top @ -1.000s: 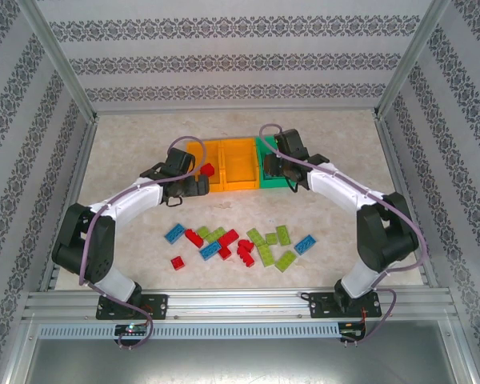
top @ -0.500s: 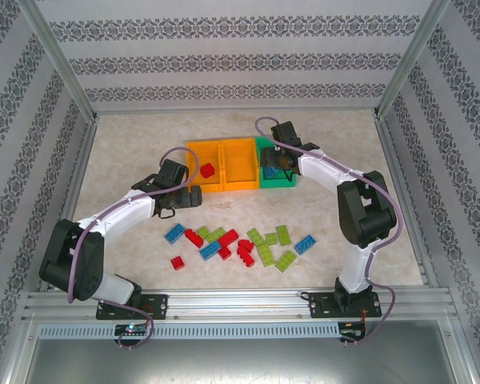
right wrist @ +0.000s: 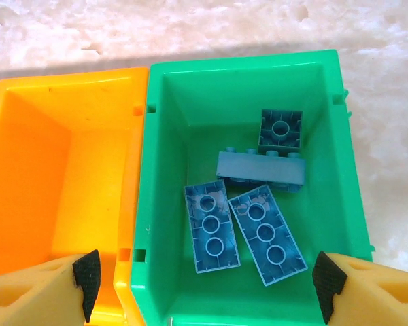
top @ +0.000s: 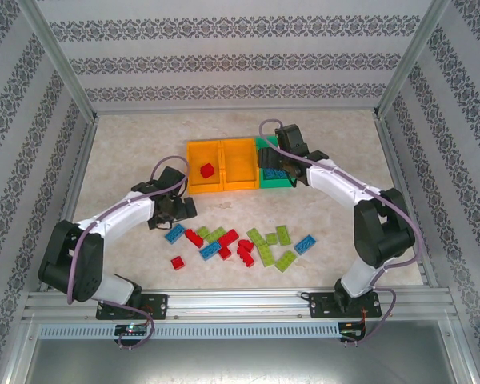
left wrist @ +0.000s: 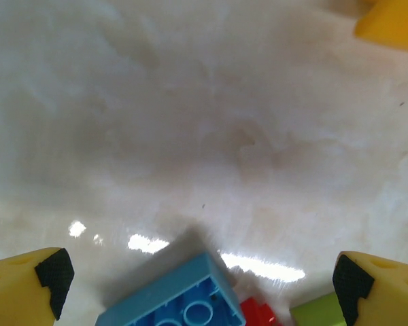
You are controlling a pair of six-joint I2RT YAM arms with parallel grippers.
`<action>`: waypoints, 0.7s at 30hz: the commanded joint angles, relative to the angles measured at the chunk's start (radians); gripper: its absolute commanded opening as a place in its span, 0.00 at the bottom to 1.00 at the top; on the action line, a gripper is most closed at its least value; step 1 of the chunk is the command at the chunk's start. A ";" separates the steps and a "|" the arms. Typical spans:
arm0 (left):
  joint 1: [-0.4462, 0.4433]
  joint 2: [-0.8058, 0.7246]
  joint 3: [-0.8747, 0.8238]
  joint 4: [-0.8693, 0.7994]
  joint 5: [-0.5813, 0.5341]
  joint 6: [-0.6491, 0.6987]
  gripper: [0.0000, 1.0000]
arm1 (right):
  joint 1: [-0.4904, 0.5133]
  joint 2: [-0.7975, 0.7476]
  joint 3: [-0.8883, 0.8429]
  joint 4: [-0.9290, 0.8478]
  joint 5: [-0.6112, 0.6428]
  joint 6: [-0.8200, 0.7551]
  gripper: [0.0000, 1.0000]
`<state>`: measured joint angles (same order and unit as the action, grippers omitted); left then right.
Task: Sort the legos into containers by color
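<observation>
1. The table is pale and marbled, with everything sitting toward its middle.
2. The left arm reaches toward the loose bricks. The right arm curves over to the bins.
3. The containers sit in a row, touching: left orange bin, middle orange bin, green bin on the right.
4. The left gripper is spread wide with nothing in it, right over a blue lego at the pile's left edge.
5. The right gripper is also wide apart and empty, hanging over the green bin.
6. Legos: a loose pile of red, blue and lime lies on the table near the bins. There's one red lego in the left orange bin, and four blue legos in the green one.
</observation>
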<state>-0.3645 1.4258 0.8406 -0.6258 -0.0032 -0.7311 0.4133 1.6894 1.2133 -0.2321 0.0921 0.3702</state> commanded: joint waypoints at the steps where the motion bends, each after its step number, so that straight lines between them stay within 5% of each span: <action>1: 0.007 -0.055 -0.051 -0.069 0.054 -0.118 1.00 | 0.003 -0.031 -0.035 0.023 0.036 -0.001 0.85; 21: 0.007 -0.070 -0.096 -0.062 0.119 -0.307 1.00 | -0.014 -0.153 -0.203 0.134 0.097 -0.022 0.95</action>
<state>-0.3645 1.3659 0.7582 -0.6586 0.1059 -1.0004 0.4076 1.5692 1.0317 -0.1345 0.1501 0.3653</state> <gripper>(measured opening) 0.997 0.946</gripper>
